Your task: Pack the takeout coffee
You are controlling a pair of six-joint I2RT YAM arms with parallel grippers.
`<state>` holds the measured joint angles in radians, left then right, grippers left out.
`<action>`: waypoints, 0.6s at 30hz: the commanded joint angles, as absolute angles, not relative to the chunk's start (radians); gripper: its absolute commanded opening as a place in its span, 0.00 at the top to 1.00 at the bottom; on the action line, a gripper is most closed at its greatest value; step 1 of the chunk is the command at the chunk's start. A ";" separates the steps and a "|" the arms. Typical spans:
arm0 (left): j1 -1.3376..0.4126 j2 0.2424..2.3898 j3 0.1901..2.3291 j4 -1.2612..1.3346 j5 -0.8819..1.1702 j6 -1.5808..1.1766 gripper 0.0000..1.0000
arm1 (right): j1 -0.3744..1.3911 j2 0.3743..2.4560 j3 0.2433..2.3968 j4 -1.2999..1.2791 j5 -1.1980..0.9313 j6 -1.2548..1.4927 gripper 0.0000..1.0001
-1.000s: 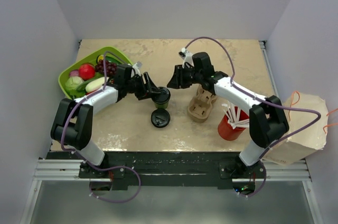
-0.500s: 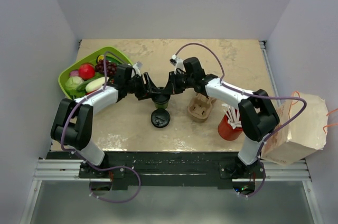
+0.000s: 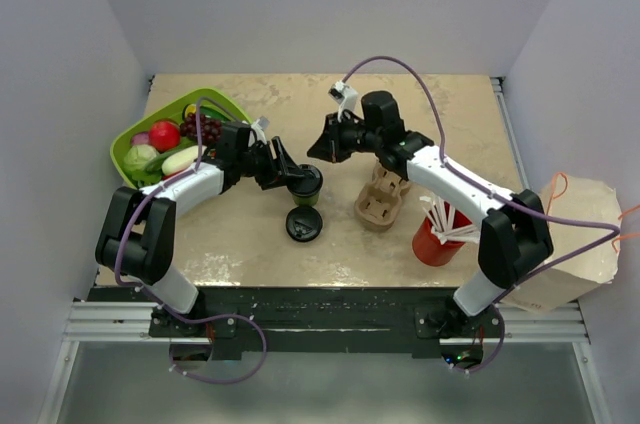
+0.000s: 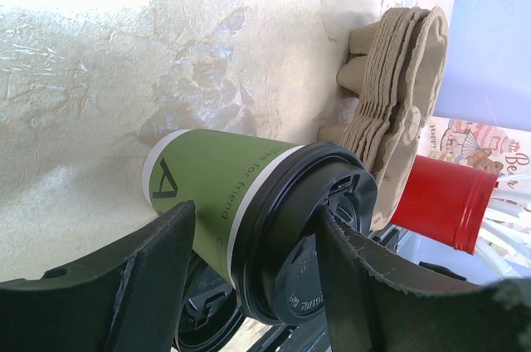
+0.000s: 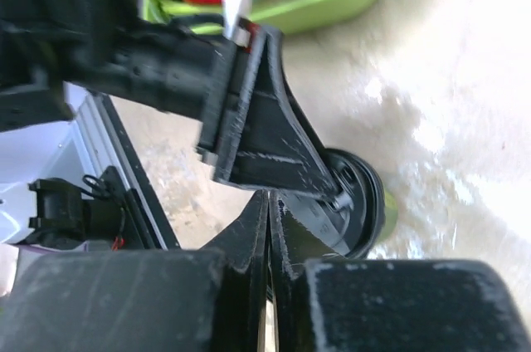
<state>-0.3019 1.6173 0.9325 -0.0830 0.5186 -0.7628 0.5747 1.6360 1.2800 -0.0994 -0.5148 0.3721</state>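
The takeout coffee (image 3: 309, 188), a small green cup with its black lid on, stands upright on the table. In the left wrist view the cup (image 4: 216, 182) has the lid (image 4: 290, 244) on its rim. My left gripper (image 3: 298, 180) is shut on the cup, one finger (image 4: 133, 286) over the top of the lid and the other against the cup's side. My right gripper (image 3: 319, 150) is shut and empty. It hovers just behind and above the cup, and its closed fingertips (image 5: 270, 202) point at the lid (image 5: 358, 194).
A loose black lid (image 3: 303, 225) lies in front of the cup. A cardboard cup carrier (image 3: 380, 200) sits to the right, then a red cup with white straws (image 3: 436, 236). A green basket of produce (image 3: 165, 144) is at far left. A paper bag (image 3: 560, 244) stands off the right edge.
My right gripper dipped onto the cup's lid half a second ago and has since lifted back up and away. The left gripper and the cup have stayed put.
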 commanded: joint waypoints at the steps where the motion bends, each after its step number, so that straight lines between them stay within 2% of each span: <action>1: -0.301 1.654 0.908 -0.245 0.403 -0.678 0.38 | 0.577 1.664 1.279 -0.077 -0.540 0.337 1.00; 5: -0.301 1.655 0.916 -0.255 0.400 -0.672 0.38 | 0.578 1.770 1.197 -0.153 -0.479 0.322 1.00; 8: -0.301 1.664 0.926 -0.270 0.397 -0.669 0.37 | 0.575 1.868 1.183 -0.268 -0.341 0.333 1.00; 14: -0.299 1.658 0.925 -0.247 0.405 -0.672 0.37 | 0.575 1.798 1.206 -0.233 -0.371 0.333 1.00; 16: -0.301 1.655 0.931 -0.245 0.406 -0.670 0.37 | 0.577 1.776 1.252 -0.216 -0.418 0.327 0.94; 17: -0.299 1.654 0.934 -0.241 0.408 -0.667 0.37 | 0.577 1.747 1.267 -0.209 -0.452 0.324 0.82; 18: -0.301 1.652 0.937 -0.232 0.417 -0.654 0.37 | 0.577 1.732 1.297 -0.195 -0.468 0.324 0.76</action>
